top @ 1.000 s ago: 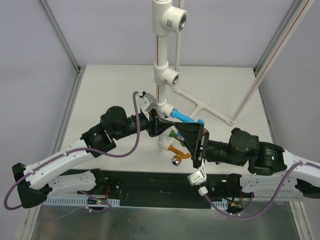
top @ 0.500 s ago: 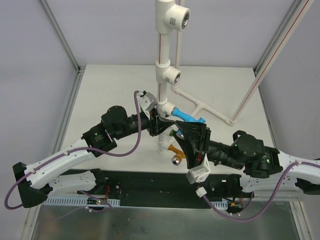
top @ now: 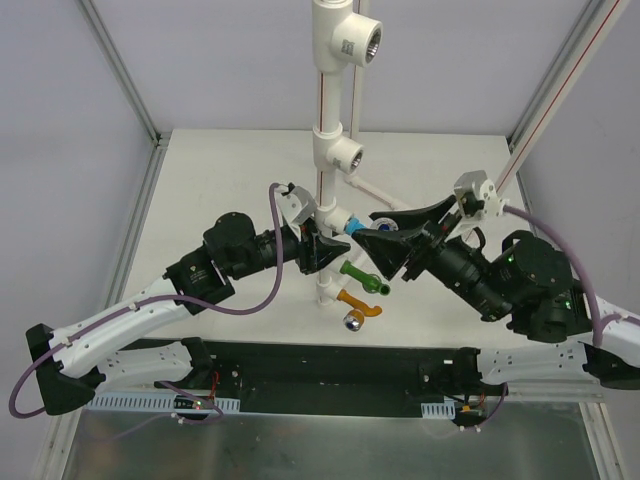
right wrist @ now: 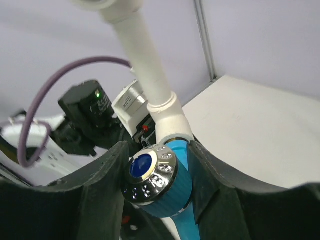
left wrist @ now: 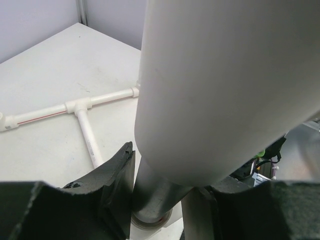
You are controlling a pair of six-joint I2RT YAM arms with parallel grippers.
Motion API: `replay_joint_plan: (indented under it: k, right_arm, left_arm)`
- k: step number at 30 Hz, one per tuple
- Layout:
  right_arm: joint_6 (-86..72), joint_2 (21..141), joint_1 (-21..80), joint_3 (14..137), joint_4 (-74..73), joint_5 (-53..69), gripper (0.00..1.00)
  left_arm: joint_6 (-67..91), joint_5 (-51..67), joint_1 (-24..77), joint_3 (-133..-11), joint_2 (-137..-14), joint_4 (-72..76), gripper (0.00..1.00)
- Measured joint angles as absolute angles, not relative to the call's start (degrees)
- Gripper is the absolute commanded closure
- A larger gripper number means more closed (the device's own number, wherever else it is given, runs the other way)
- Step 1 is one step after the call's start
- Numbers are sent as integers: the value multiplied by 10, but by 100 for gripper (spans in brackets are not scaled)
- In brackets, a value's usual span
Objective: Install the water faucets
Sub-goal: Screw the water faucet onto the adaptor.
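The blue faucet (right wrist: 169, 194), topped with a shiny cap, sticks out of a white tee fitting (right wrist: 169, 119) partway up the upright white pipe (top: 327, 108) in the middle of the table (top: 220, 180). The right gripper (top: 366, 230) is closed round it, one black finger pressed to each side of the faucet's body. From the other side, the left gripper (top: 322, 248) clamps the pipe itself just beside that fitting, the pipe running between its two fingers and filling its wrist camera's view. The green faucet (top: 358, 277) and the orange faucet (top: 357, 303) are near the foot of the pipe, side by side and clear of both grippers, the orange one's metal end glinting toward the arms. Thin white base pipes (left wrist: 80, 105) lie flat on the tabletop behind.
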State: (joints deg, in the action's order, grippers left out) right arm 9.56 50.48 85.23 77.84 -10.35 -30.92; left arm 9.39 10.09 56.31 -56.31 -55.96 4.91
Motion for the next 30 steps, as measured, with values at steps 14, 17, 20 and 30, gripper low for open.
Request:
replay_joint_plan:
  k: [14,17,20,30]
  right_arm:
    - [-403,404,694,639,-41,-273,94]
    - [-496,385,638,599,-13,-215,93]
    - [-574,375,585,574,7,-153,93]
    - [-578,360,547,572,9,-101,40]
  left_arm:
    - [94,110,567,-563,-568,62,100]
    - [95,115,567,-563,-569,63,100]
    - [100,112,565,-563,-569,63,100]
    - [100,108,566,-556,-563,70,100]
